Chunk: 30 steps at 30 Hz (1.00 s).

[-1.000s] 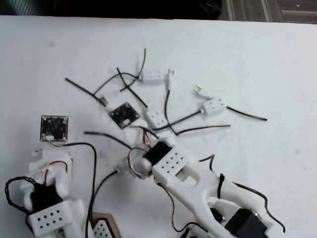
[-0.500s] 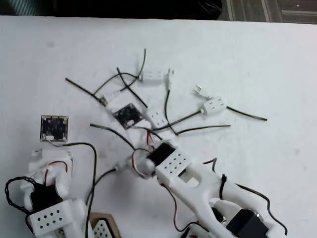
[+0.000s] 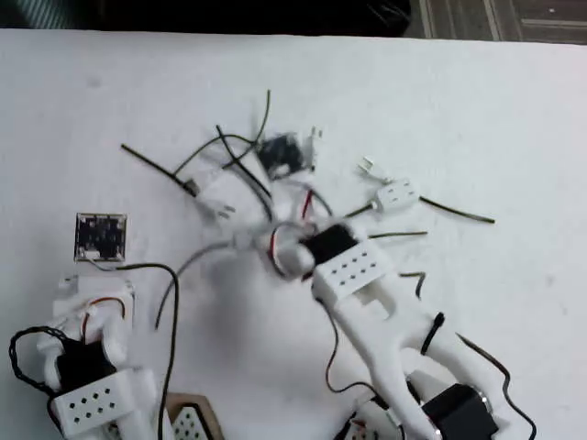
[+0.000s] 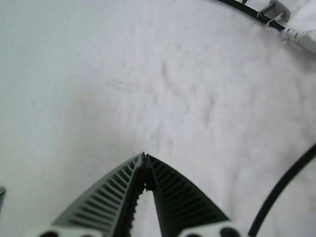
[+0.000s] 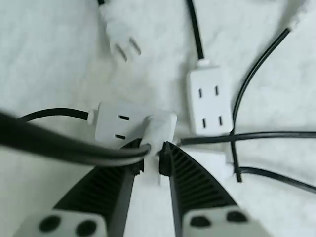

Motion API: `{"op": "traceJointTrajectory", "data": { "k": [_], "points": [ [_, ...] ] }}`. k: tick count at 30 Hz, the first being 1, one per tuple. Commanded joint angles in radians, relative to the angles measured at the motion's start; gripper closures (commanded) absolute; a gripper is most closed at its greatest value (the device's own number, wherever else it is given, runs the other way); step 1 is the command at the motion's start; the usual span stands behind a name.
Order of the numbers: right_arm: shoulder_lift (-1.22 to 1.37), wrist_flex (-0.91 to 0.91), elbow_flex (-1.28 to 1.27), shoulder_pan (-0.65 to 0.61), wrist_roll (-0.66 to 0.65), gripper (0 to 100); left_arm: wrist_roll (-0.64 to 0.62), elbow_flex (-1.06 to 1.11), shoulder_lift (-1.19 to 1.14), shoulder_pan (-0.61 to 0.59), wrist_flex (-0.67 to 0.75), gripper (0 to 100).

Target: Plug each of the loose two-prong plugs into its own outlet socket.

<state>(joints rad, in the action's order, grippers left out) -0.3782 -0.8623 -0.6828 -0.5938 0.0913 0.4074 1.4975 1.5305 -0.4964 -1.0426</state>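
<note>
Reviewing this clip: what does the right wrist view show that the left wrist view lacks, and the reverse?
Right wrist view: the right gripper clamped on a white plug right beside a two-slot socket, with a four-slot socket nearby.
Left wrist view: the left gripper, fingers together and holding nothing, over a bare stretch of cloth.
Both: the white table, black cords and a loose pronged plug each; I cannot tell whether it is the same plug.

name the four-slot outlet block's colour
White plastic outlet block; right wrist view shows it best.

Plug (image 5: 161, 129) touches one socket (image 5: 115, 126); second socket (image 5: 209, 101) lies beside.
</note>
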Motion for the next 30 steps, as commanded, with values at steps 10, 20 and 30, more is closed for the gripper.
{"op": "traceJointTrajectory", "data": {
  "k": [10,20,30],
  "points": [
    [0.286,-0.048,0.632,0.291,-0.157,98.1,-0.006,-0.018,0.005,0.007,0.008,97],
    [0.897,-0.054,1.275,0.438,-0.163,97.8,-0.005,-0.018,0.005,0.007,0.008,97],
    [1.334,-0.229,1.838,0.513,-0.21,96.4,-0.005,-0.018,0.005,0.007,0.008,97]
  ]
}}
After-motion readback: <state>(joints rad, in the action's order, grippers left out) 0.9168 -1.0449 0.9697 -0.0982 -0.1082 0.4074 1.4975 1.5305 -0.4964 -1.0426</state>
